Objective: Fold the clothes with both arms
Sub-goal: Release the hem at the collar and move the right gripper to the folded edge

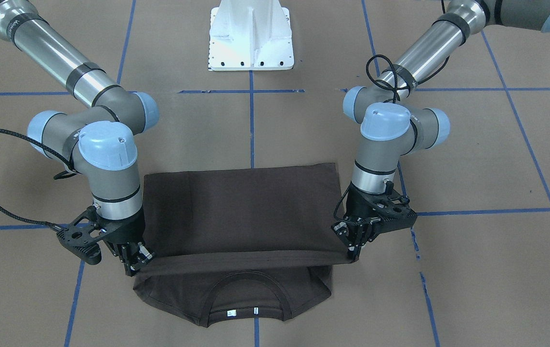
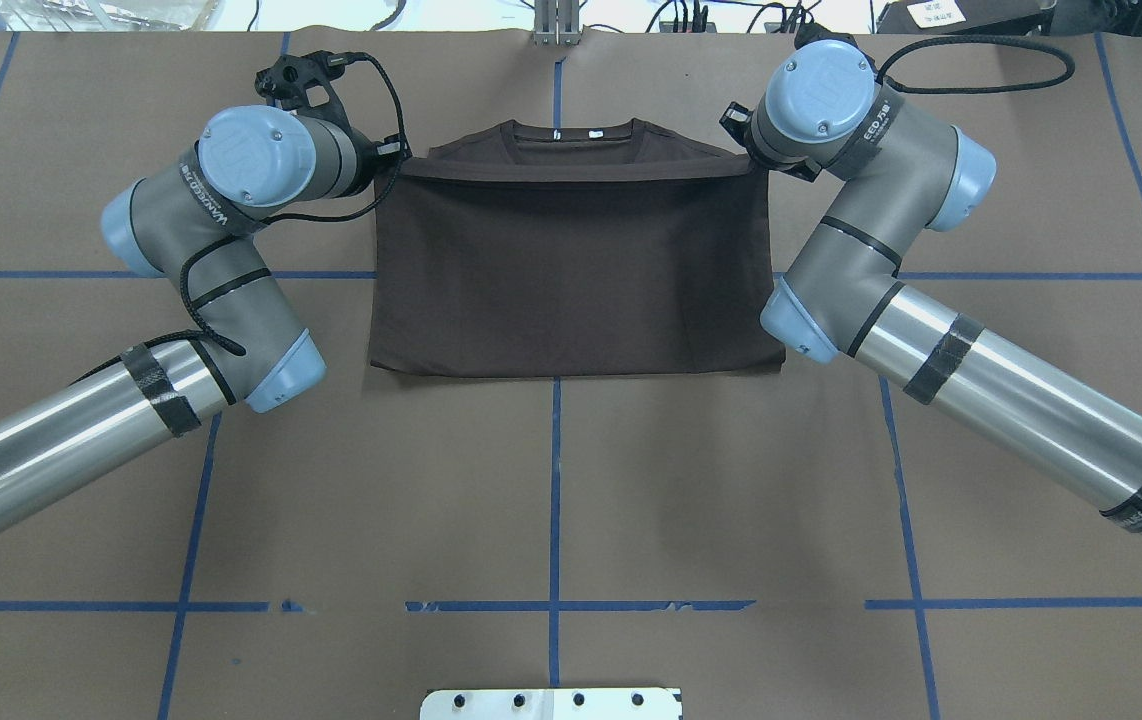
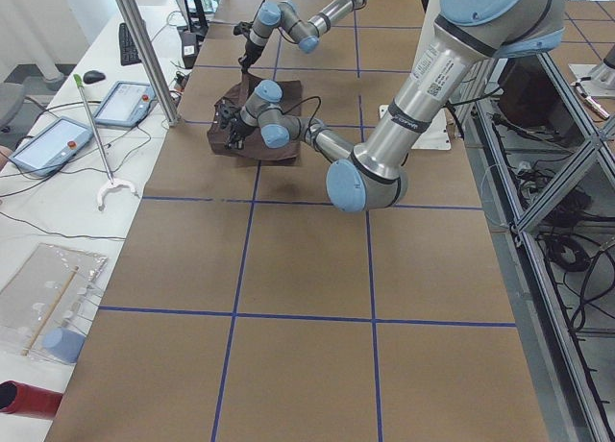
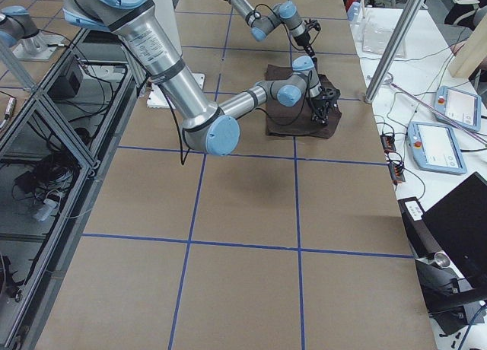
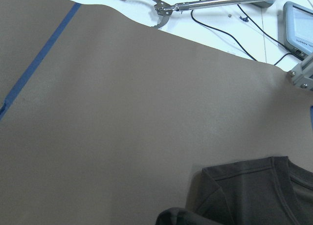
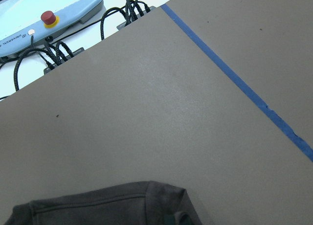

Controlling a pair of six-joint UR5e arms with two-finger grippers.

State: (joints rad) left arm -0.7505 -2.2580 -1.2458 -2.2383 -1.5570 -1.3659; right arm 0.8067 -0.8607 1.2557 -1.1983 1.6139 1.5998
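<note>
The dark brown T-shirt lies on the table with its lower half folded up toward the collar; two white neck labels show there. The folded layer's leading edge is stretched taut between both grippers, just short of the collar. My left gripper is shut on that edge's corner at the view's right. My right gripper is shut on the other corner. In the overhead view the shirt spans between the left gripper and the right gripper. Both wrist views show mostly bare table.
The white pedestal base stands behind the shirt. Blue tape lines cross the brown table. Past the far table edge lie a grabber tool, cables and a pendant with a red button.
</note>
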